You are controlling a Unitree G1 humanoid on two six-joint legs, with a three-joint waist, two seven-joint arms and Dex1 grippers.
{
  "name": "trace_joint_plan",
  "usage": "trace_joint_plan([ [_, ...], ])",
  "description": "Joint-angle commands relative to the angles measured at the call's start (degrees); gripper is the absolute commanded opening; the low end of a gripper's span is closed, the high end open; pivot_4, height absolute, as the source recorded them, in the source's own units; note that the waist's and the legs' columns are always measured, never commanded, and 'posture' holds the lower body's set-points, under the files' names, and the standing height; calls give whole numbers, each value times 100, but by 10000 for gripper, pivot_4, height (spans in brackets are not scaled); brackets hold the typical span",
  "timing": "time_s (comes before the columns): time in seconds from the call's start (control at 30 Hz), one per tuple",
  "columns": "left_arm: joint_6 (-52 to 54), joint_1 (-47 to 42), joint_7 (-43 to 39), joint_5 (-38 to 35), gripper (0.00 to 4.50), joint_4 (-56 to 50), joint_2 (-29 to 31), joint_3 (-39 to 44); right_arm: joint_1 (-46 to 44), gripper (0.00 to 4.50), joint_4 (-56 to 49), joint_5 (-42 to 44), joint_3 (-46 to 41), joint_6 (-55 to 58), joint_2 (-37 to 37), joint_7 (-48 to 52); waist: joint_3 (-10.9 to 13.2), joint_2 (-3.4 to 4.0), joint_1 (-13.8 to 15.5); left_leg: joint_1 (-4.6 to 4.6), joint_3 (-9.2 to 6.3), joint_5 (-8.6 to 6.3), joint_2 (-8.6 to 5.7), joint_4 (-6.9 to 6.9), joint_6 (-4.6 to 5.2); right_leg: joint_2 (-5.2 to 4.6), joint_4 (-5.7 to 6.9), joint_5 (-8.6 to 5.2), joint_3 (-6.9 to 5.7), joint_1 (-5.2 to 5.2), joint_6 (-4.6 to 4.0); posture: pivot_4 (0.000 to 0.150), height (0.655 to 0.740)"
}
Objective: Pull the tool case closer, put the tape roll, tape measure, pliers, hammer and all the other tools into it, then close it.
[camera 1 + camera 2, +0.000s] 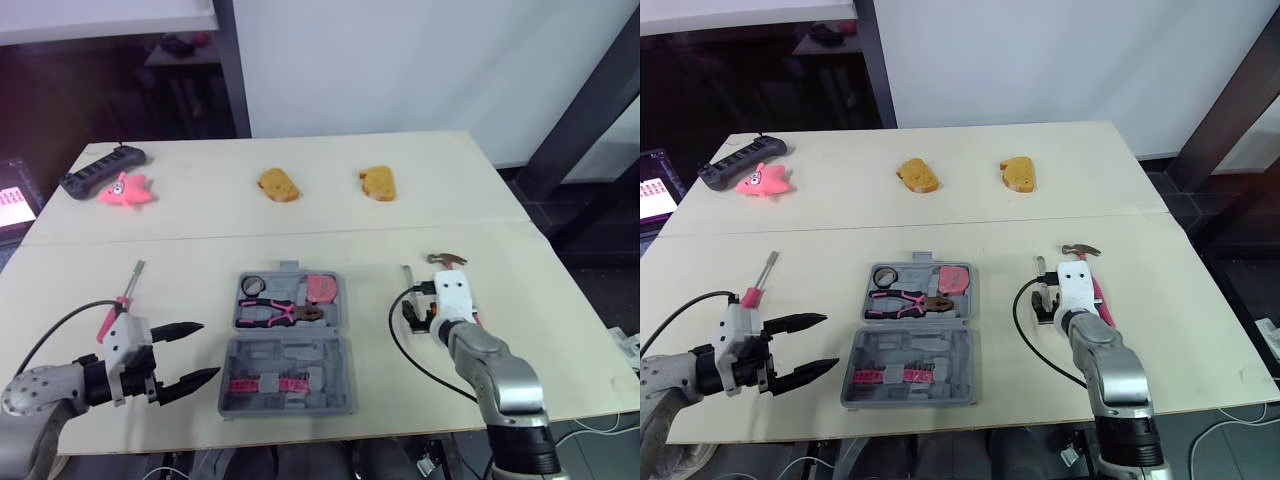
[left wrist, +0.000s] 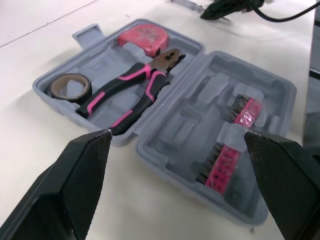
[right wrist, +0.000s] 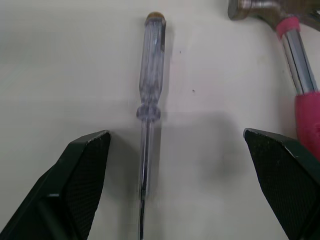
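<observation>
Packing stands half done: a pink screwdriver (image 1: 125,295) lies loose beside the left gripper (image 1: 208,350), spread and empty. The open tool case (image 1: 330,360) before its fingertips holds the tape roll (image 2: 70,95), pliers (image 2: 127,97) and tape measure (image 2: 142,37). The right gripper (image 3: 176,136), wide and empty, straddles a clear screwdriver (image 3: 150,90), with the hammer (image 3: 300,75) just outside its fingers.

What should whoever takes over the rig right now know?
Left gripper open, beside the open tool case.
Right gripper open over the clear screwdriver; hammer beside it on the table.
Done: tape roll, tape measure and pliers are in the case, with the bit set.
To do: clear screwdriver, hammer, pink-handled screwdriver near the left gripper, then close the case.
</observation>
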Motion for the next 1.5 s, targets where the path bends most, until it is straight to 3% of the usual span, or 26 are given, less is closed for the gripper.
trace_joint_plan([
  [0.03, -3, -2, 55, 6, 44592, -130, 19, 3, -135, 45000, 255, -68, 25, -219, 111, -26, 0, 0, 2, 0, 0, 0, 0, 0, 0, 0, 0, 0, 0, 0, 0, 1500, 7400],
  [0.23, -27, 58, 119, 9, 44592, -156, 10, 13, -106, 45000, 481, -85, 19, -174, 254, -70, -2, -3, -18, 0, 0, 0, 0, 2, 0, 0, 2, 0, 0, 1, 1, 1500, 7400],
  [0.33, -28, 78, 144, 6, 45000, -169, 10, 18, -56, 32309, 484, -97, 40, -193, 277, -56, -2, -2, -20, 1, -1, 0, 0, 2, 0, 0, 3, 0, 0, 1, 1, 1500, 7400],
  [0.53, -29, 96, 173, 1, 45000, -166, 9, 28, -27, 1923, 469, -93, 45, -243, 302, -34, -4, -4, 35, 0, 0, 0, 0, 7, 0, -1, 2, 0, 0, 5, 0, 1500, 7400],
  [0.57, -31, 99, 174, 2, 45000, -164, 10, 28, -22, 519, 461, -100, 51, -234, 299, -37, -4, -4, 36, 0, -1, 0, 0, 7, 0, -1, 2, 0, 0, 6, 0, 1500, 7400],
  [0.83, -27, 8, 227, 14, 45000, -95, 0, 20, -37, 519, -25, -129, 274, -438, -20, 315, -2, -2, 33, -1, -1, 0, 0, 7, 0, -1, 2, 0, 0, 6, 0, 1500, 7400],
  [1.03, -33, -19, 186, -18, 45000, 54, 81, 134, -543, 519, -1668, 372, 838, 50, -1078, 1683, 10, 19, -4, -3, -1, 0, 0, 6, 0, 0, 4, 0, 0, -3, 1, 1500, 7400],
  [1.17, -132, 58, 6, -18, 45000, 222, 188, 244, -1178, 519, -2750, 1160, 1448, 835, -1986, 2873, 7, 14, -29, -2, -11, 0, 2, -1, 1, 3, 7, 1, -7, -5, 2, 1500, 7400],
  [1.3, -300, 216, -324, 41, 45000, 446, 391, 321, -2393, 519, -3030, 1430, 2612, 1473, -2585, 3690, 13, 21, -41, -7, -16, 0, 6, -1, 1, 4, 4, 0, -14, -6, 2, 1500, 7400],
  [1.5, -695, 262, -689, 299, 45000, 838, 656, 231, -4092, 519, -2295, 1193, 4228, 2053, -2018, 3791, 14, 23, -96, -9, -14, 0, 6, 2, 2, 4, 8, -5, -15, -16, -22, 1500, 7400],
])
